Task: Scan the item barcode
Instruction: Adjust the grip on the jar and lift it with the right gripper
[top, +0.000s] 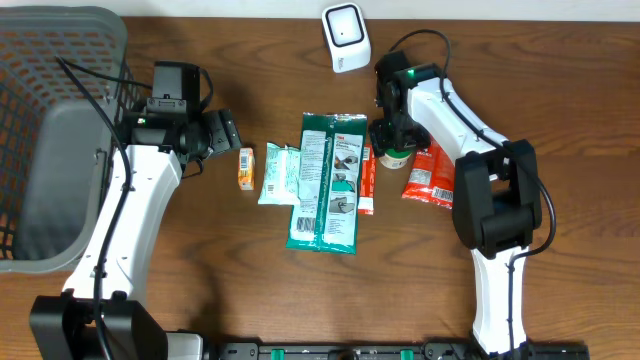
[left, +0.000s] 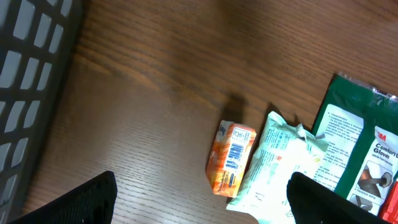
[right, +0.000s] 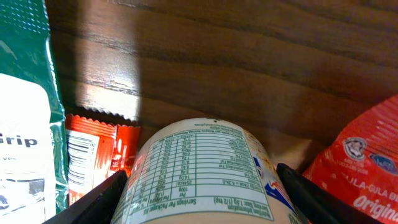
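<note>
Starting at the left, the grey basket (top: 40, 60) and the left gripper (top: 225, 133) pose little threat. That pincer hangs wide and empty above the table, with the small orange box (top: 246, 167) just beside it. It would only cause trouble if it swung inward and nudged the box into the pale pouch (top: 277, 173).

The pouch touches the green glove pack (top: 328, 180), and a narrow red sachet (top: 366, 180) lies along the pack's far edge. This crowding is the main risk: anything dragged sideways would push the whole row along.

The scanner (top: 346, 37) stands near the table's far edge, apart from the pile.

The item, a white bottle (right: 199, 155) with a green-printed label, stands on the table between the sachet and a larger red packet (top: 430, 172). The right gripper (right: 200, 180) straddles it with its jaws close against both sides. Whether they press on it or merely flank it cannot be told.

A round, smooth body could roll or slip out of a loose hold on the lift. It could also twist so that its barcode, which is not visible here, faces away from the scanner. A low lift might catch the sachet's edge as well.
</note>
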